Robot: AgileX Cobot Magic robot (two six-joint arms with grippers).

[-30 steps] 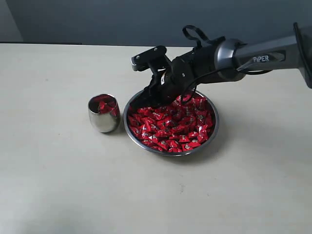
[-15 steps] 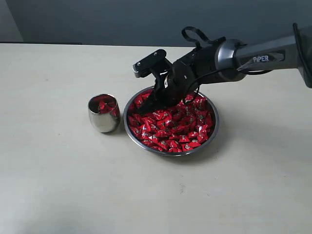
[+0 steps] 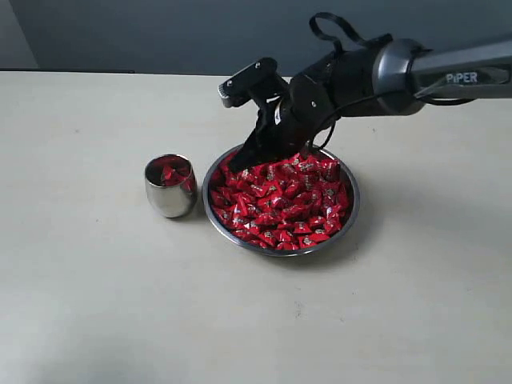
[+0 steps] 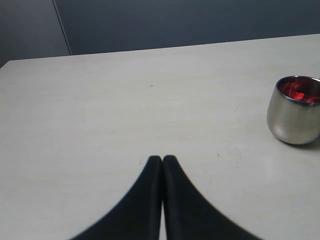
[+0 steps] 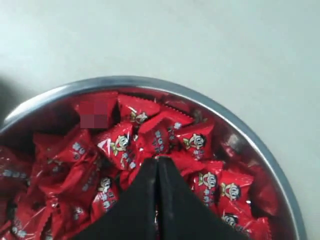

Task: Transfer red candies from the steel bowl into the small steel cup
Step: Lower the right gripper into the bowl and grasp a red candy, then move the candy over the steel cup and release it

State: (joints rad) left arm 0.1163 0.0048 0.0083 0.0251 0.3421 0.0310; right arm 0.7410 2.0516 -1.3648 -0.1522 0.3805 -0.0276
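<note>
The steel bowl (image 3: 279,252) sits mid-table, piled with red candies (image 3: 280,204). To its left stands the small steel cup (image 3: 170,198), which has a few red candies inside. My right gripper (image 3: 242,160) hangs just over the bowl's far-left side, tilted down, shut. In the right wrist view its fingertips (image 5: 158,160) meet flush over the red candies (image 5: 120,142) near the bowl's rim (image 5: 125,81), and no candy shows between them. My left gripper (image 4: 162,158) is shut and empty over bare table, with the small steel cup (image 4: 292,120) off to one side.
The pale table (image 3: 96,288) runs wide around the bowl and cup. A dark wall (image 3: 160,32) backs the far edge. The right arm (image 3: 432,76) reaches in from the right above the table.
My right gripper closed while down among the candies, then rose up and slightly back from the pile. The bowl and cup stayed put.
</note>
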